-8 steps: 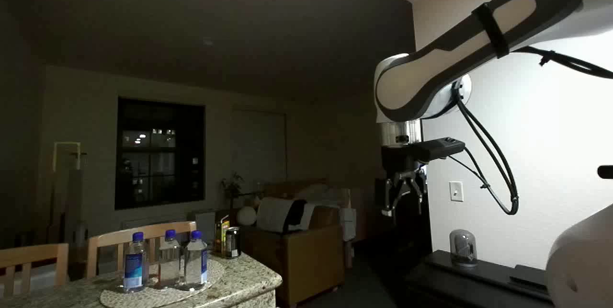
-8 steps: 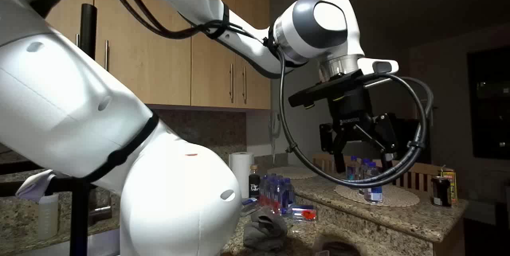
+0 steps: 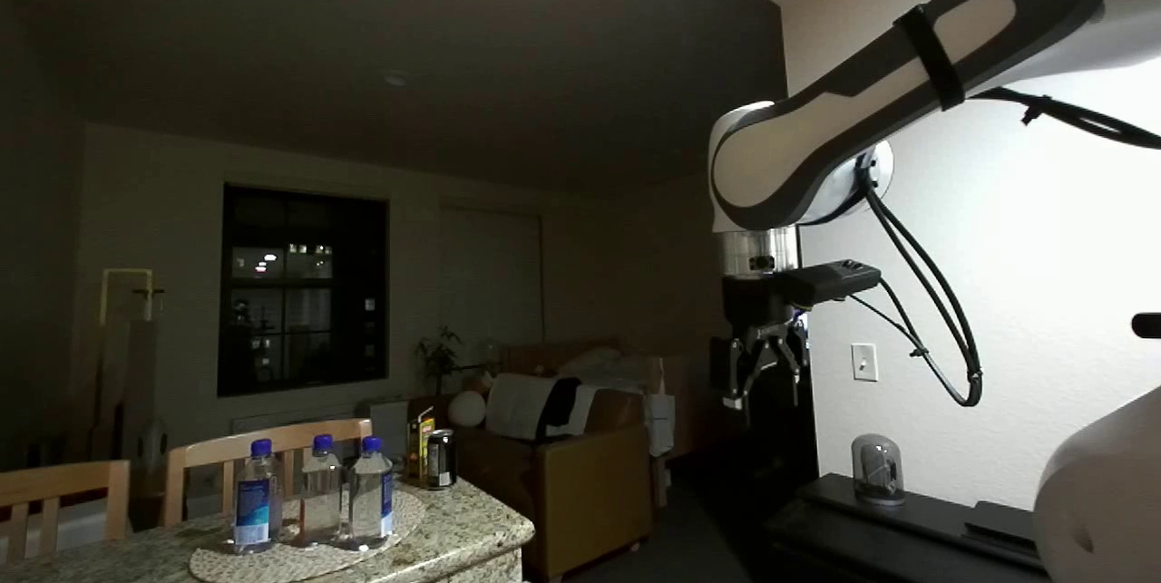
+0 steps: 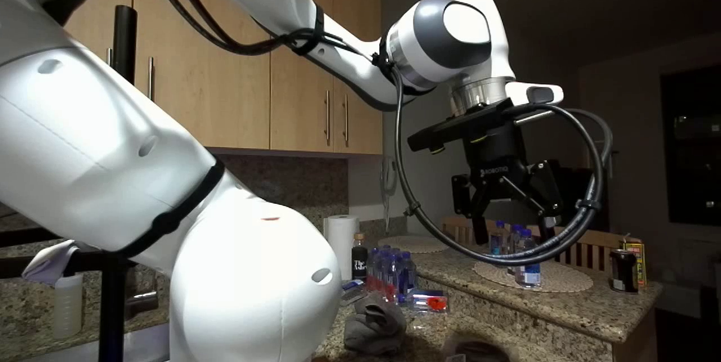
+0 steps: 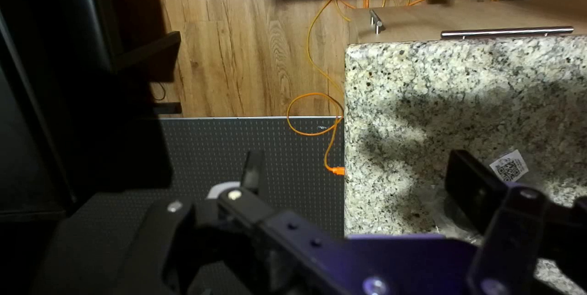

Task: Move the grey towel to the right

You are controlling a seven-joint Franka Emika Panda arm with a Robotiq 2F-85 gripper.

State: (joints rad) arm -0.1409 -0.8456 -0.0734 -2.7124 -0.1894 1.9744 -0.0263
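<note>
Your jaws stand wide apart with nothing between them, held high, presumably for clearance. The grey towel lies bunched on the counter near the water bottles, a heap you can likely pinch from above.

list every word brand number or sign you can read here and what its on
"ROBOTIQ" on the gripper
"The" on the dark bottle; the line below is blurred
Too small or blurred: any other print, as on the QR sticker, blue-capped bottles, black can and yellow carton
</note>
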